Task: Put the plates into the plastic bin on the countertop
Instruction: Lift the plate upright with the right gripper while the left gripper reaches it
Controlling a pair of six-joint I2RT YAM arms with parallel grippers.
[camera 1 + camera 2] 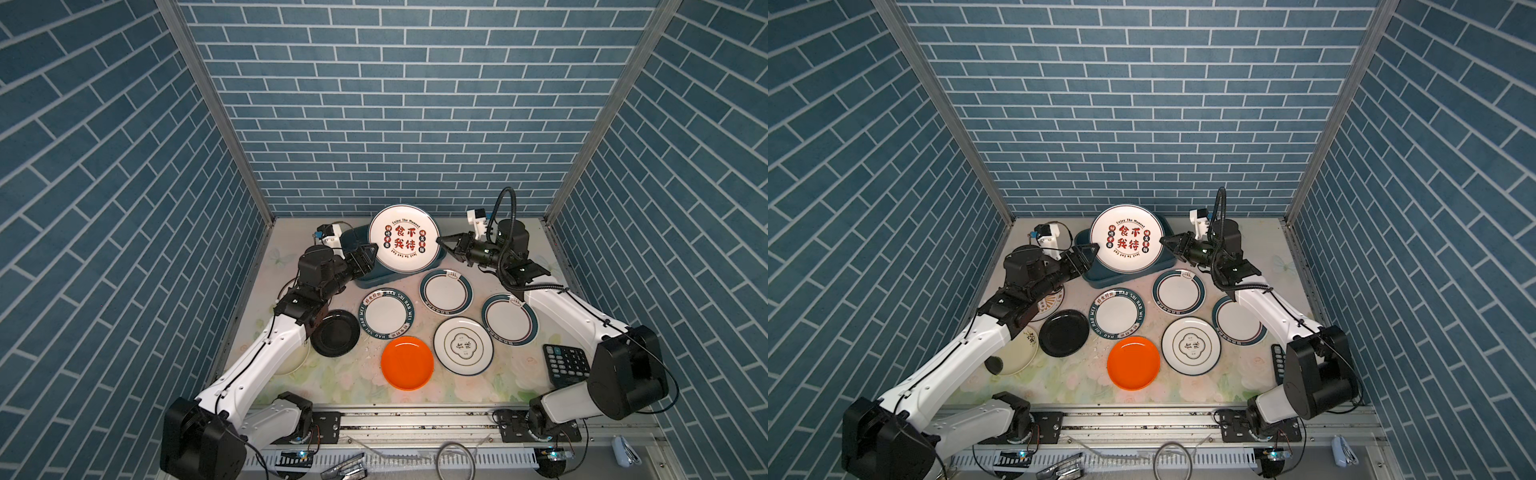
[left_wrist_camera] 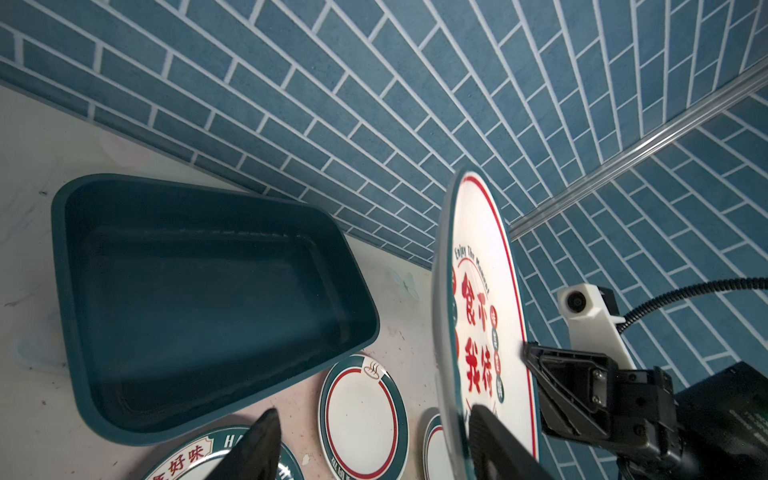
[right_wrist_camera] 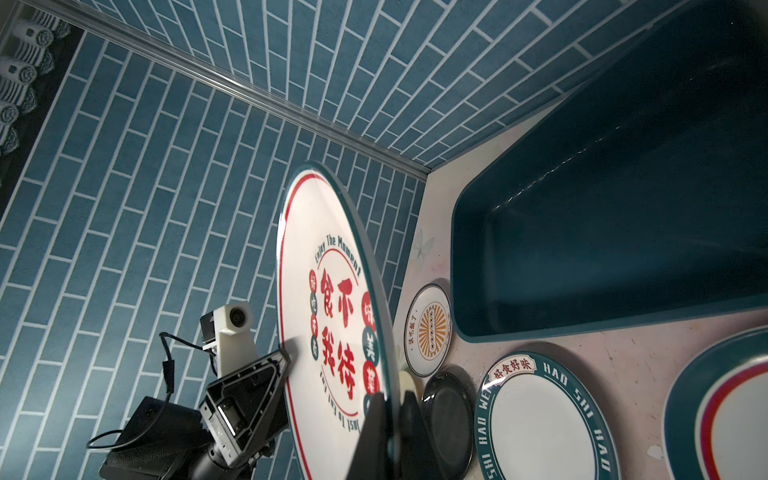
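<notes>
A large white plate with red Chinese characters (image 1: 404,239) (image 1: 1127,241) hangs tilted above the dark teal plastic bin (image 1: 352,243) (image 2: 208,291) at the back of the countertop (image 1: 511,374). My right gripper (image 1: 441,241) (image 3: 392,395) is shut on its right rim. My left gripper (image 1: 371,254) (image 2: 374,411) stands open astride the left rim, one finger close to the plate's face. The bin looks empty. Several more plates lie flat in front of it, among them an orange plate (image 1: 407,363), a black plate (image 1: 336,332) and a teal-rimmed plate (image 1: 387,312).
A black calculator (image 1: 567,365) lies at the right, partly under my right arm. A cream plate (image 1: 1017,353) and a sunburst plate (image 1: 1050,303) sit partly under my left arm. Blue brick walls close in the back and both sides.
</notes>
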